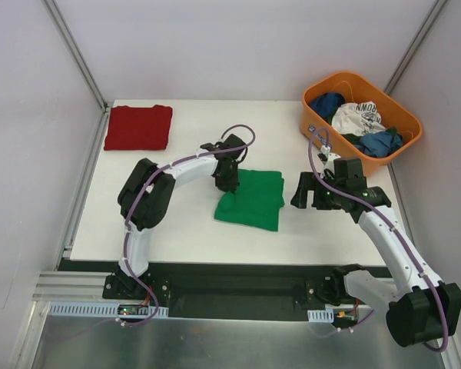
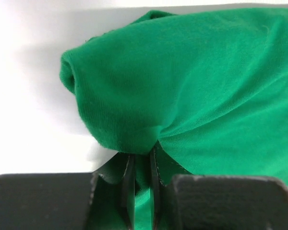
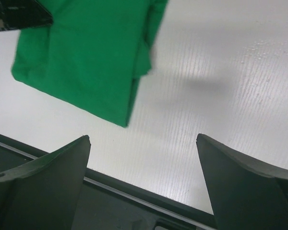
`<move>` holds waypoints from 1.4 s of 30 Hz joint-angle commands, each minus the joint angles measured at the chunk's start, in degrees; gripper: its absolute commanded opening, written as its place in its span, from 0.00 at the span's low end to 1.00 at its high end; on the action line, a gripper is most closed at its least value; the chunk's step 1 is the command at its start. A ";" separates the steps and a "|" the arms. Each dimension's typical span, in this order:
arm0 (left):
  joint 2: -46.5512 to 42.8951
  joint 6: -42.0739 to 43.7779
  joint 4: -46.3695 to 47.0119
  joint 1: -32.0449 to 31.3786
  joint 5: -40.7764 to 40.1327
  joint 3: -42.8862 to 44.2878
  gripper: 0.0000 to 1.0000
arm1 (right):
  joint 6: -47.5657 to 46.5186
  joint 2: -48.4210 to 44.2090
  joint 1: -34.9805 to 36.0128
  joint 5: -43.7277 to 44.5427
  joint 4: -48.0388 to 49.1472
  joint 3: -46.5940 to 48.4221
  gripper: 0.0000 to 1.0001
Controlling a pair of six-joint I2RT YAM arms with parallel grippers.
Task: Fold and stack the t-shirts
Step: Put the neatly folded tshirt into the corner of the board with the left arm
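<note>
The green t-shirt (image 1: pixel 253 198) lies folded in the middle of the white table. My left gripper (image 1: pixel 227 181) is at its upper left corner, shut on a pinch of the green cloth (image 2: pixel 182 96), which fills the left wrist view. The green shirt also shows in the right wrist view (image 3: pixel 86 52). The dark red t-shirt (image 1: pixel 138 127) lies folded at the far left corner. My right gripper (image 1: pixel 303 192) is open and empty just right of the green shirt, its fingertips (image 3: pixel 81 143) above bare table.
An orange basket (image 1: pixel 320 84) at the far right corner holds blue garments and a white printed one (image 1: pixel 357 117). The table's near edge and a black rail (image 3: pixel 149 201) show low in the right wrist view.
</note>
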 commanded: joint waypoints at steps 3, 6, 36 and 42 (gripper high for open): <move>-2.64 10.42 -8.10 4.24 -23.70 2.70 0.00 | -1.34 -1.06 -0.49 3.14 1.96 -1.12 0.97; -3.26 15.43 -8.01 8.19 -26.16 5.85 0.00 | -1.34 -1.24 -0.40 3.49 2.49 -1.56 0.97; 10.54 56.14 0.25 29.12 -30.12 42.86 0.00 | -2.57 0.96 -0.49 9.91 0.29 0.11 0.97; 8.79 56.76 1.83 29.39 -28.19 44.27 0.00 | -2.75 0.87 -0.40 9.64 0.47 -0.06 0.97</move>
